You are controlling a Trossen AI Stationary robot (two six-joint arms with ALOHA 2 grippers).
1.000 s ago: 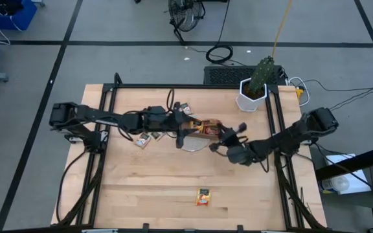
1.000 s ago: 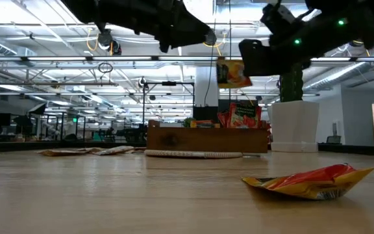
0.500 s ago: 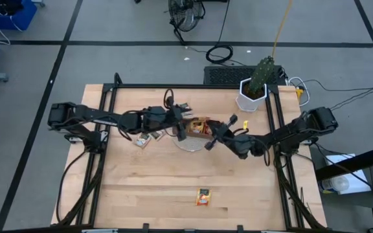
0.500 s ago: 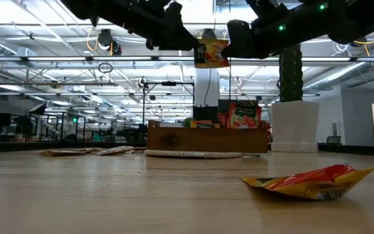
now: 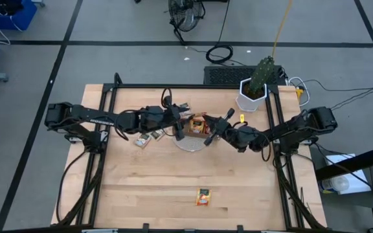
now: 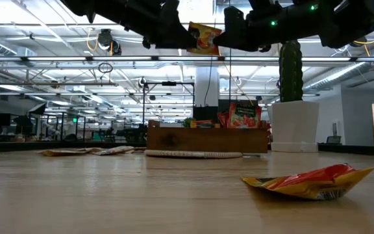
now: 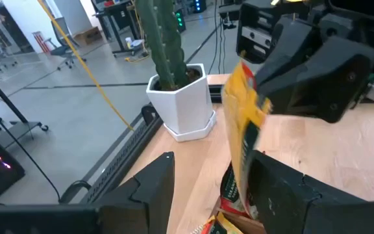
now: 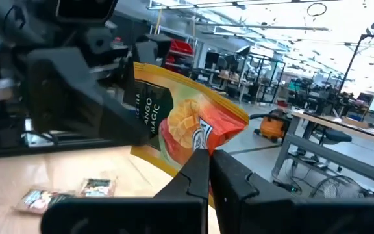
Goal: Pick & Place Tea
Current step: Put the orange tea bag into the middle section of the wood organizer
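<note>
Hanging in the air above the wooden tray (image 5: 198, 124), an orange-yellow sachet (image 6: 203, 38) with a mango picture is pinched by its side edge between the closed fingers of the right gripper (image 8: 208, 170). The same sachet is seen edge-on in the left wrist view, directly in front of the left gripper (image 7: 210, 188), whose two fingers are spread apart on either side of it without touching it. The left gripper is held just beside the tray on the side away from the cactus, facing the right gripper across it. The tray is seen at the far middle of the table (image 5: 147, 188) and is partly filled with red and orange-yellow sachets (image 6: 239, 116) standing upright. A round flat pad (image 6: 193, 154) lies touching the tray's near side. Two pale sachets (image 5: 147, 137) lie flat on the table near the tray, under the left arm. Another orange-yellow sachet (image 5: 203, 197) is left lying flat well apart from the tray, toward the near edge of the table. A cactus in a white pot (image 5: 254, 92) stands near the tray, at the table's far right corner.
</note>
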